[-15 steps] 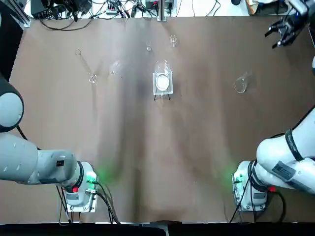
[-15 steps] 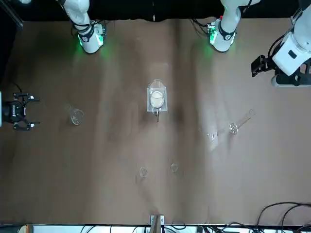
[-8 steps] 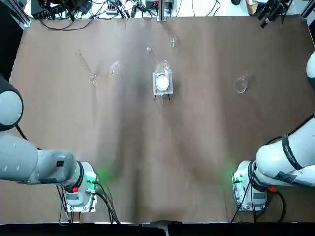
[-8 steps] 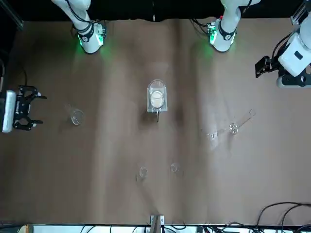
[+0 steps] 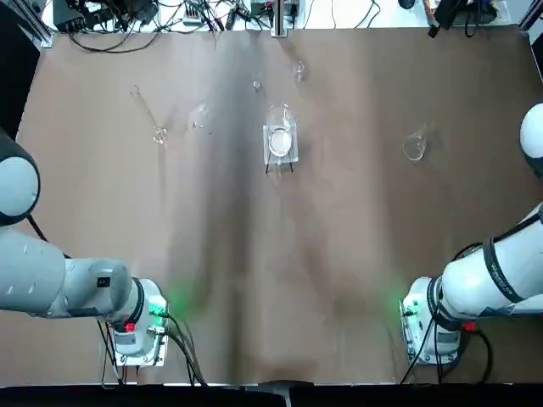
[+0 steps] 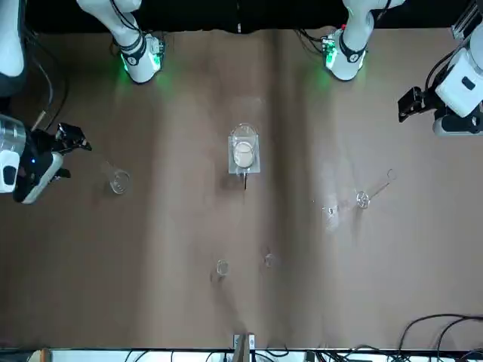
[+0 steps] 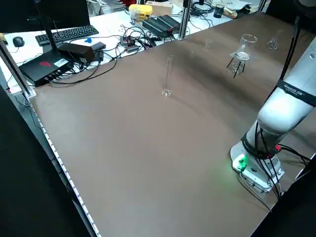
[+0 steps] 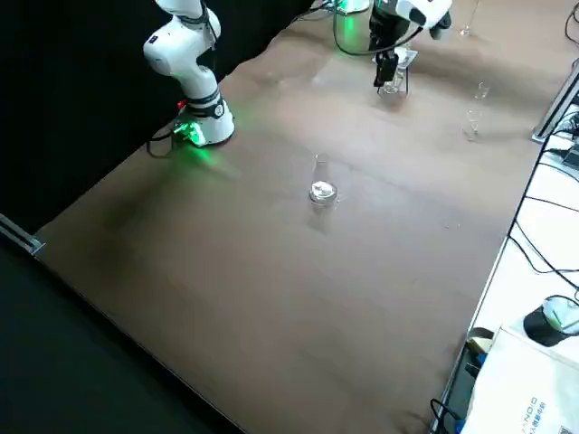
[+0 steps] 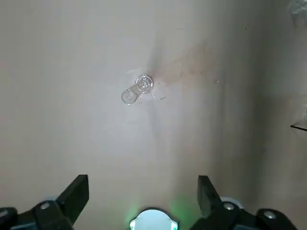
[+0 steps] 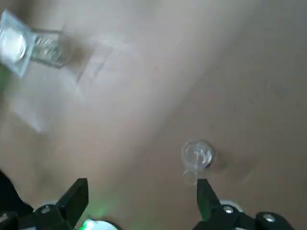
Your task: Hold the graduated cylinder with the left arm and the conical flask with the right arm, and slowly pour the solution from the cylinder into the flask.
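Since a second ago the right gripper [image 6: 64, 143] has swung along the table's right edge toward the far side, and the glassware has stayed where it was. The graduated cylinder [image 5: 147, 113] stands upright on its round foot on the left half of the table, toward the far edge, with nothing gripping it; whether it holds liquid cannot be told. The conical flask [image 5: 415, 145] stands on the right half, well apart from the cylinder, also free, and its contents cannot be made out either. Between them, near the middle, a wide beaker [image 5: 280, 125] sits on a white square stand [image 5: 281, 144], with something white showing inside it. Two small glass pieces [image 5: 299, 70] lie closer to the far edge, beyond the beaker. The right gripper hangs in the air beside the flask without touching it, and its fingers [image 10: 76, 191] are spread wide. The left gripper [image 6: 412, 104] is raised over the table's left edge, near the cylinder but apart from it, its fingers [image 9: 79, 189] likewise spread with nothing between them. Both arm bases glow green at the near edge of the brown table [image 5: 254, 280].
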Robot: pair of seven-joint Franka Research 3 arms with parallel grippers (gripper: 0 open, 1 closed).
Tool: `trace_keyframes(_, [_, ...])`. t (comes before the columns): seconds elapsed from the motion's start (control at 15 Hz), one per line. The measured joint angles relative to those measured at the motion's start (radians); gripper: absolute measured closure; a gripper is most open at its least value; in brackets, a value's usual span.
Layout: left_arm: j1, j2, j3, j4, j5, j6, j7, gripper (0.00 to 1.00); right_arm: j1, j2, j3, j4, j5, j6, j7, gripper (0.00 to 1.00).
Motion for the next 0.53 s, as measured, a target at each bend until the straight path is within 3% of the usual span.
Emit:
trace_keyframes(0.33, [-0.002, 0.006, -0.001, 0.000, 0.000, 0.000, 0.000, 0.00, 0.039, -0.051, 0.000, -0.002, -0.045, -0.030, 0.372, 0.01])
trace_keyframes(0.53, [-0.002, 0.005, -0.004, 0.005, 0.000, 0.000, 0.000, 0.00, 0.087, -0.093, 0.001, -0.021, -0.092, -0.037, 0.453, 0.00])
